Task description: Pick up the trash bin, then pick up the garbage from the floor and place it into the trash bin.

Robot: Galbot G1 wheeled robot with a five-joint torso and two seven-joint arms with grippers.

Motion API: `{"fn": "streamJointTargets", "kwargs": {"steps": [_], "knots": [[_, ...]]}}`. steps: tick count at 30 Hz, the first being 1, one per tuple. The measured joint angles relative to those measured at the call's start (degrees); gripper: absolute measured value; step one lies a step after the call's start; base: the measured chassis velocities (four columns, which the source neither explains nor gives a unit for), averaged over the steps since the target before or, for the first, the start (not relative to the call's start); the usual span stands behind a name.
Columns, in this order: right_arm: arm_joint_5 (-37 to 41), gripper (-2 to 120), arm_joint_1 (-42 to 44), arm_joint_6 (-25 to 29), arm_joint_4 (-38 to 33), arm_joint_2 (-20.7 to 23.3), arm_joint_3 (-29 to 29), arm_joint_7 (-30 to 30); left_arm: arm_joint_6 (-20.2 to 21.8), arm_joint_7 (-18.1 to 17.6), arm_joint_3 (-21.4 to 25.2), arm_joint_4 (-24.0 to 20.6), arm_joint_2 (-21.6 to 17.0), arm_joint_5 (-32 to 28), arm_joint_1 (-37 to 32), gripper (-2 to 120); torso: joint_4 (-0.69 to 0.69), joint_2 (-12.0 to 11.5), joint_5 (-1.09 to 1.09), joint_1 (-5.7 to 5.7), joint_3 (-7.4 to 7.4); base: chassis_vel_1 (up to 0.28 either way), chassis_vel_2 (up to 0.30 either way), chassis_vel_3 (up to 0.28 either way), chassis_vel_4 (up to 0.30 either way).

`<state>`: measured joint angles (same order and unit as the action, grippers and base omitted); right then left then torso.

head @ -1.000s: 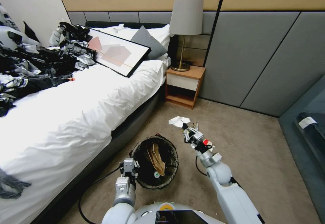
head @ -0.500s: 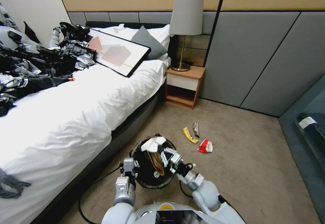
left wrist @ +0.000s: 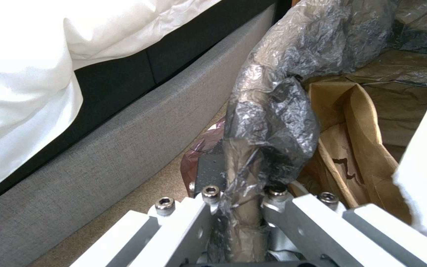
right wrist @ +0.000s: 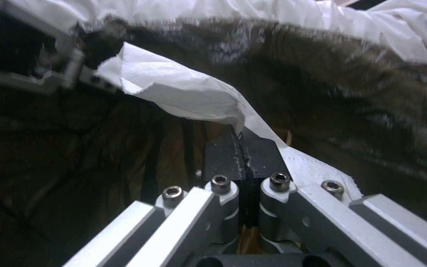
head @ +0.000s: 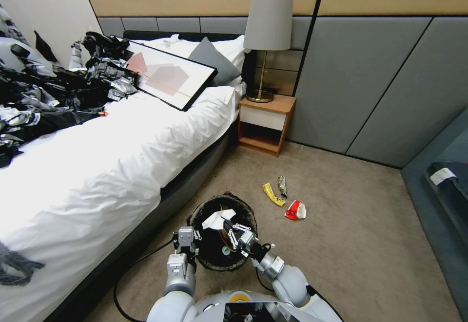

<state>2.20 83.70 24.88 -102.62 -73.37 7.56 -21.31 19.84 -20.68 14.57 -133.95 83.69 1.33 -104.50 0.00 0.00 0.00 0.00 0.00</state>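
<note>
Dropped lower into the trash bin [head: 223, 232] since half a second ago: right gripper [head: 233, 233], arm bent back toward the robot, fingers [right wrist: 243, 157] pressed shut on the white paper scrap [head: 218, 219], now below the rim rather than above it. Left gripper [head: 185, 244] clamped on the bin's left rim, black bag [left wrist: 268, 122] pinched between its fingers. Brown paper bag [left wrist: 347, 137] inside, seen from the left wrist. Yellow wrapper [head: 273, 194], silvery wrapper [head: 282, 185] and red-and-white pack [head: 295, 210] lying on the floor [head: 370, 234] beyond the bin.
</note>
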Motion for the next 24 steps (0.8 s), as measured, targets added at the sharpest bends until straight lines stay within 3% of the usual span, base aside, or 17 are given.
{"fn": "streamJointTargets", "kwargs": {"steps": [6,8,12,15,19,20,24], "knots": [[-1.0,2,-0.1,-0.1,0.0,0.1,0.9,0.5,0.0,0.0,0.0,-0.1,0.0,0.0,0.0,0,0.0,0.0,0.0,0.0,0.0,0.0,0.0,0.0,0.0],[-1.3,16,-0.1,-0.2,-0.4,0.2,1.2,0.6,0.0,0.0,0.0,-0.1,0.0,0.0,0.0,0,0.0,0.0,0.0,0.0,0.0,0.0,0.0,0.0,0.0],[-1.3,25,-0.1,-0.2,-0.5,0.3,1.3,0.7,0.0,0.0,0.0,-0.1,0.0,0.0,0.1,0,0.0,0.0,0.0,0.0,0.0,0.0,0.0,0.0,0.0],[-1.3,41,0.0,-0.2,-0.5,0.4,1.3,0.8,0.0,0.0,0.0,-0.1,0.0,0.0,0.0,0,0.0,0.0,0.0,0.0,0.0,0.0,0.0,0.0,0.0],[-1.2,49,-0.1,-0.3,-0.5,0.5,1.3,0.8,0.0,0.0,0.0,-0.1,0.0,0.0,0.0,0,0.0,0.0,0.0,0.0,0.0,0.0,0.0,0.0,0.0],[-1.2,56,-0.1,-0.3,-0.6,0.6,1.3,0.9,0.0,0.0,0.0,-0.2,-0.1,0.0,0.0,0,0.0,0.0,0.0,0.0,0.0,0.0,0.0,0.0,0.0],[-1.2,70,0.0,-0.4,-0.8,0.9,1.5,0.9,0.0,0.0,0.0,-0.3,-0.1,0.0,0.0,0,0.0,0.0,0.0,0.0,0.0,0.0,0.0,0.0,0.0]]}}
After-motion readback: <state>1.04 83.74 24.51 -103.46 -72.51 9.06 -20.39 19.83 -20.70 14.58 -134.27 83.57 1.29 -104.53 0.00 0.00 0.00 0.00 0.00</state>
